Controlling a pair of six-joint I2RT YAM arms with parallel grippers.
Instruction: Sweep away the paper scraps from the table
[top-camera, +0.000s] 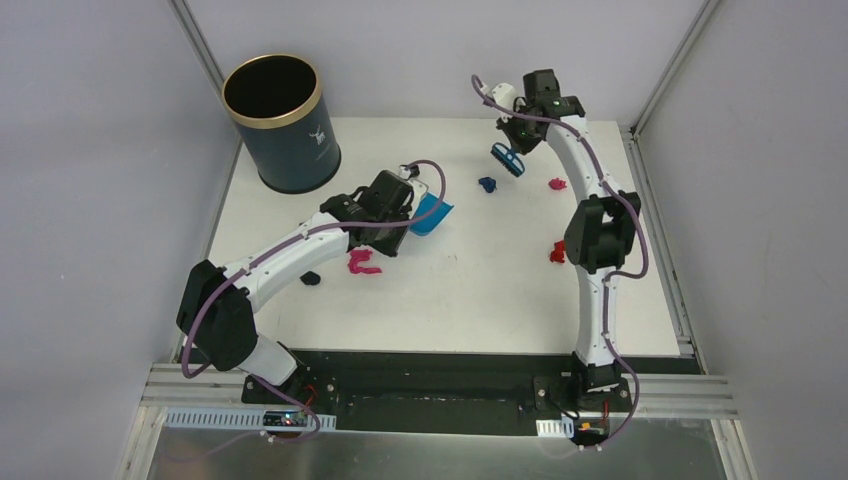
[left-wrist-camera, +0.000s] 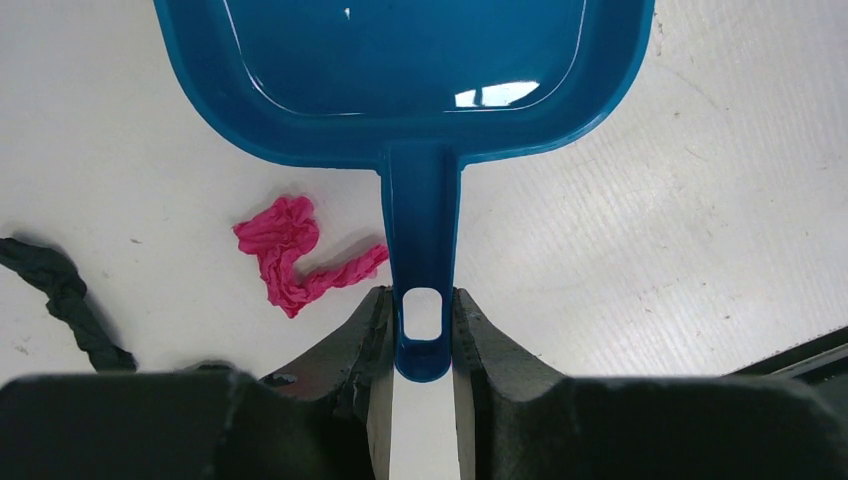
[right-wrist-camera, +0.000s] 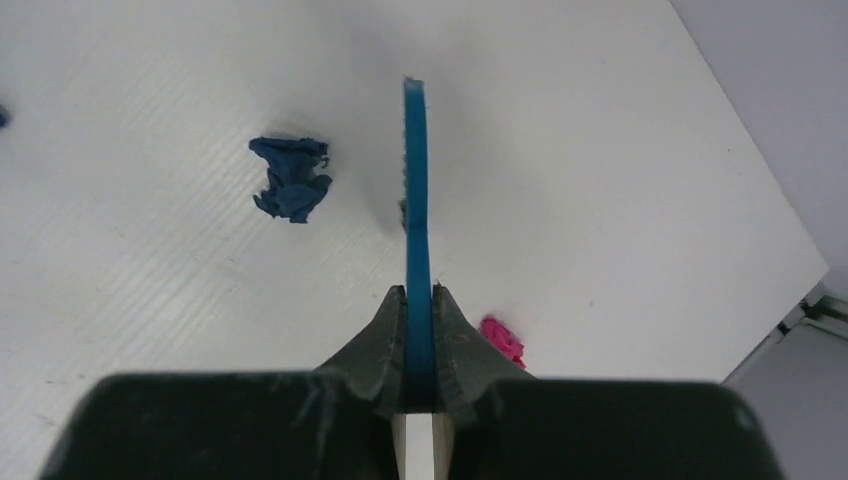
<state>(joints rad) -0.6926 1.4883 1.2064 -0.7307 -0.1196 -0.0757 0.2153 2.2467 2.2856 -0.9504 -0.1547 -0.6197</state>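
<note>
My left gripper (left-wrist-camera: 421, 320) is shut on the handle of the blue dustpan (left-wrist-camera: 410, 70), whose pan rests on the table (top-camera: 480, 290). A magenta paper scrap (left-wrist-camera: 285, 250) lies just left of the handle, with a black scrap (left-wrist-camera: 60, 300) farther left. At the far side my right gripper (right-wrist-camera: 419, 295) is shut on the blue hand brush (right-wrist-camera: 415, 190), seen edge-on. A dark blue scrap (right-wrist-camera: 291, 178) lies left of the brush and a pink scrap (right-wrist-camera: 502, 340) is close by my right finger. A red scrap (top-camera: 557, 252) lies beside the right arm.
A dark blue gold-rimmed bin (top-camera: 280, 120) stands at the table's far left corner. Grey walls enclose the table on three sides. The right arm (top-camera: 600, 230) stands tall along the right side, near the red scrap.
</note>
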